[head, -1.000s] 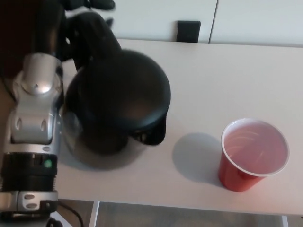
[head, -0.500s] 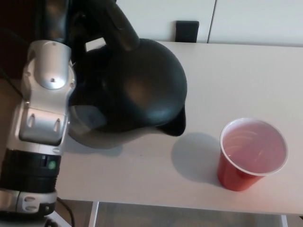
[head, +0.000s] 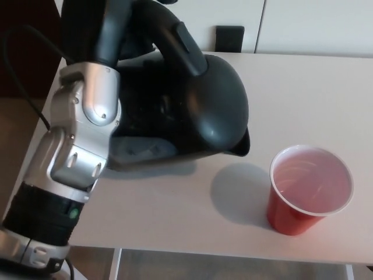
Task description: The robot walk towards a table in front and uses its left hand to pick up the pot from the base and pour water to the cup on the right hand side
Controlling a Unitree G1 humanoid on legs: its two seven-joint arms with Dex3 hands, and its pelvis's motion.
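My left hand (head: pixel 125 32) is shut on the curved handle of the black pot (head: pixel 204 111), which hangs above the white table (head: pixel 303 87), tilted with its spout (head: pixel 240 144) pointing right. The silver left forearm (head: pixel 78 146) reaches in from the lower left and hides part of the pot. A red cup (head: pixel 310 189) with a white rim stands upright near the table's front right, a short gap to the right of the spout. I cannot see the pot's base. My right hand does not show.
The table's front edge (head: pixel 233 252) runs just below the cup. A small dark square object (head: pixel 230 38) sits behind the table's far edge against a white wall. A black cable (head: pixel 23 64) loops at the left.
The pot has risen off the table and moved right toward the cup, tilting spout-first. My left forearm has swung up and right with it. The cup has stayed put.
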